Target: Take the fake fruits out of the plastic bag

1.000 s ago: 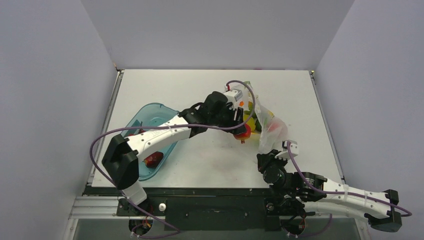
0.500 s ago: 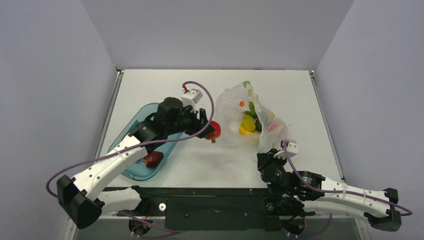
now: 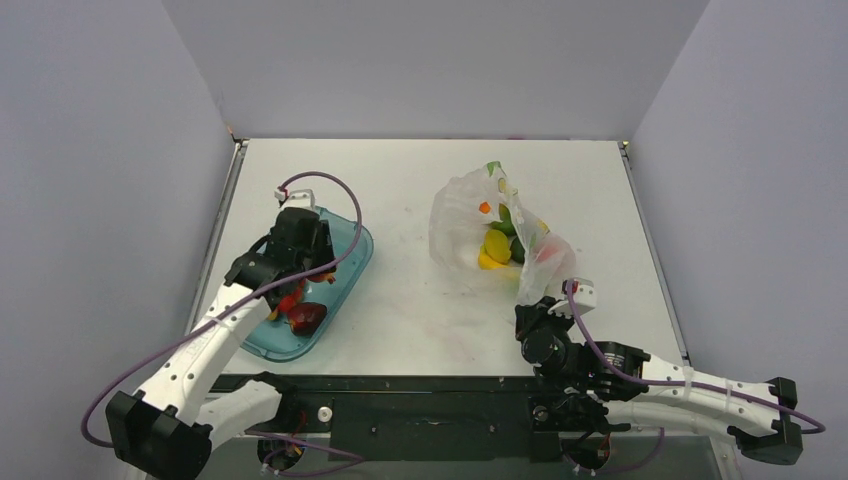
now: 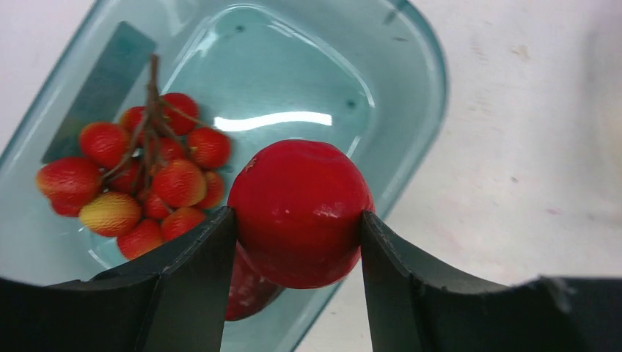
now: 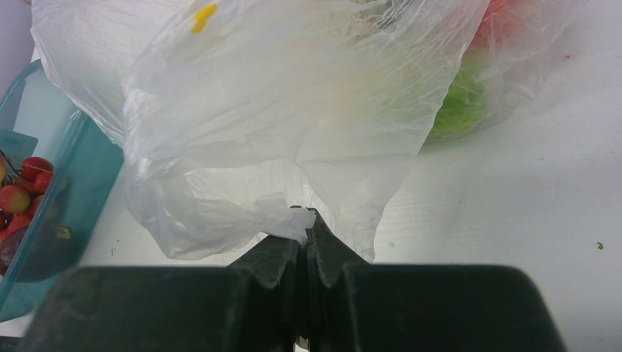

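Red apple (image 4: 297,213) sits clamped between the left fingers (image 4: 192,293) above the teal tray (image 4: 293,73) — right fingers (image 5: 273,265) pinch the plastic bag (image 5: 293,110) edge.

the dark red fruit (image 4: 246,297) under the red apple (image 4: 299,191) is mostly hidden behind it. the teal tray (image 4: 418,88) runs off the left and bottom edges. inside the plastic bag (image 5: 293,95), yellow and green fruits (image 5: 458,110) show clearly, red only as a blurred patch.
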`<state>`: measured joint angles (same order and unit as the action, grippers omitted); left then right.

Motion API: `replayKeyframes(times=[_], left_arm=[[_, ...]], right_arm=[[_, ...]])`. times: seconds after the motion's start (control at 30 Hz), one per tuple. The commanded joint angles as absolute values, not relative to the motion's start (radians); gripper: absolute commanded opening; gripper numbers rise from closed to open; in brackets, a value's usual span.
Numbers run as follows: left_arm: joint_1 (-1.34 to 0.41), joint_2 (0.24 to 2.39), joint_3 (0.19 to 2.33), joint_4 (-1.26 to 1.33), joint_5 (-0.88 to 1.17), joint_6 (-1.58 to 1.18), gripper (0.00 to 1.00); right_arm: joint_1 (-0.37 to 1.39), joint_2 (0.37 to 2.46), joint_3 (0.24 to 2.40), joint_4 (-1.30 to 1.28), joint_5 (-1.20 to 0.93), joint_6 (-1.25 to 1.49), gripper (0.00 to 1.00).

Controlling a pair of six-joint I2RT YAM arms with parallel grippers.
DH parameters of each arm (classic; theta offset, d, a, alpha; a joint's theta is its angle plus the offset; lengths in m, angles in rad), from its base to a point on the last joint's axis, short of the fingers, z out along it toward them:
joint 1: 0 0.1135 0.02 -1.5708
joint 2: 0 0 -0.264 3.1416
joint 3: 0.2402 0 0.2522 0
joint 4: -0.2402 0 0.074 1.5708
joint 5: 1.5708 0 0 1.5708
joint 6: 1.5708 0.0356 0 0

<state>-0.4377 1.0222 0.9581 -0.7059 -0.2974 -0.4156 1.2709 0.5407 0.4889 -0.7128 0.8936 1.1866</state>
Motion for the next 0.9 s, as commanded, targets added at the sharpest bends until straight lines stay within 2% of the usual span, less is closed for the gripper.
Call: replayKeyframes(times=[0.0,0.4,0.47,0.67,0.73,0.87], left_arm=[[-0.386,1.076,0.952,-0.711,-0.494,-0.475,0.00],[-0.364,1.319,0.924,-0.666,-0.391,-0.483,0.01],[-0.364,1.340,0.921,-0.663,-0.365,-0.480,0.08],[-0.364,1.382,0.904,-0.681,-0.310,-0.484,0.18],[-0.364,1.389,0.897,-0.691,-0.292,-0.487,0.24],[-0.364,1.386,0.889,-0.719,-0.300,-0.506,0.46]], right_arm=[[1.263,0.559,0.530,-0.712,0.928,1.180,0.00],[1.259,0.557,0.531,-0.712,0.925,1.177,0.00],[1.259,0.558,0.531,-0.712,0.924,1.176,0.00],[1.258,0.557,0.530,-0.712,0.927,1.175,0.00],[1.257,0.556,0.529,-0.712,0.928,1.175,0.00],[1.257,0.551,0.529,-0.712,0.928,1.174,0.00]])
